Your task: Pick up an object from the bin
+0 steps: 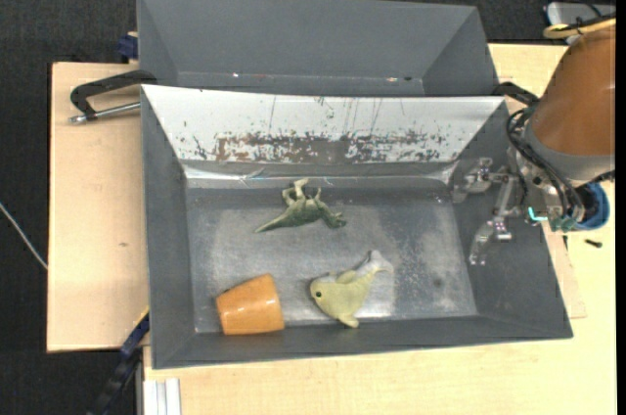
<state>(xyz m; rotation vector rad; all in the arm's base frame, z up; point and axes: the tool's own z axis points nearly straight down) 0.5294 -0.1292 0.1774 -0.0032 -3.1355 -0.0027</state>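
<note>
— Hanging at the right end of the bin (162,227), the gripper (481,215) is over bare floor close by the right wall; it looks spread apart, with nothing in it.

— So which thing is it for?

— Cannot say; it is over none of them. Nearest is the plush (338,298), yellow-green and fish-like, lying near the front wall about the middle; left of it, and apart, an orange cup (250,305) on its side; further back, a green dino (305,210) near the rear wall.

— How would the plush handle?

— Light and soft, I'd judge; it should squash under the pinch and not slip; take it across the fat body, not the pale end, which looks thin and may fold away.

— And the others?

— The cup looks stiff and smooth, and likely to roll; pinch its rim, one jaw inside. The dino seems hard, light plastic with thin legs and tail; close across the trunk; a hold on the tail would probably twist out.
</note>
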